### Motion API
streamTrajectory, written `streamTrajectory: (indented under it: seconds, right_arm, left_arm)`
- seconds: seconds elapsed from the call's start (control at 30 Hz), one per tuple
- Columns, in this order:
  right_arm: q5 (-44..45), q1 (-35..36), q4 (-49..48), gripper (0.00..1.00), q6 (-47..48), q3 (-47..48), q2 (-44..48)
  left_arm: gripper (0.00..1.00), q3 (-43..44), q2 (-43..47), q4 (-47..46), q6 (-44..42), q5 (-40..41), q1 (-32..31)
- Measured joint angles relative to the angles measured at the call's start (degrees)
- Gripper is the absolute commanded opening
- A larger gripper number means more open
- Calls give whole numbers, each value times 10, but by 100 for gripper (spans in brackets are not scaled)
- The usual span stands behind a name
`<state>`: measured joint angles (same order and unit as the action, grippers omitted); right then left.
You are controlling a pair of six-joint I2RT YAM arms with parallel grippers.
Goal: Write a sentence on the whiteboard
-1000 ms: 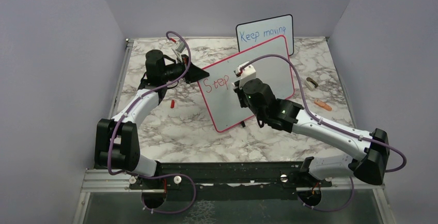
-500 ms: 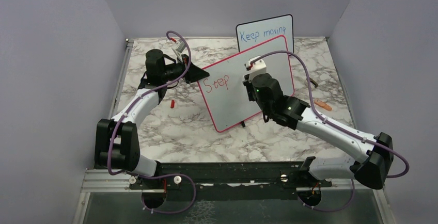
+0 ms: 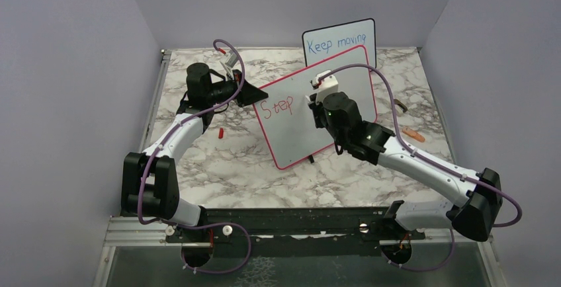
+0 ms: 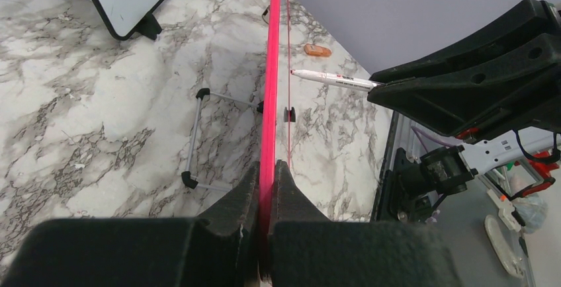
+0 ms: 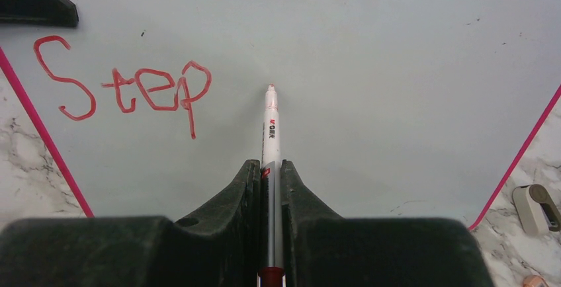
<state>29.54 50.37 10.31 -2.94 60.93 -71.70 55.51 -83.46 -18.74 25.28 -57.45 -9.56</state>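
Observation:
The whiteboard [image 3: 344,82] with the red-pink frame stands tilted at the table's middle. My left gripper [image 3: 255,93] is shut on its left edge, the frame [image 4: 269,102] clamped between the jaws in the left wrist view. The red word "Step" [image 3: 276,106] is on the board's upper left, also in the right wrist view [image 5: 126,88]. My right gripper [image 3: 311,105] is shut on a white marker [image 5: 270,128], its tip at the board just right of "Step". The marker also shows in the left wrist view [image 4: 331,79].
A smaller black-framed board [image 3: 339,42] with blue writing stands behind the whiteboard. A red cap [image 3: 220,132] lies on the marble left of the board. An orange piece [image 3: 413,134] and a brown object [image 3: 399,106] lie at the right.
My right gripper with the marker moved up and right along the board from beside "Step", then came back slightly left. The left arm has not moved. No new writing shows.

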Motion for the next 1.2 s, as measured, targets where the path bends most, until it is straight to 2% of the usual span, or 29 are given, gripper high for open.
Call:
streamTrajectory:
  seconds: [1.2]
  right_arm:
    - [-16, -25, -17, 0, 7, 0, -14]
  left_arm:
    - [0, 3, 0, 9, -4, 2, 0]
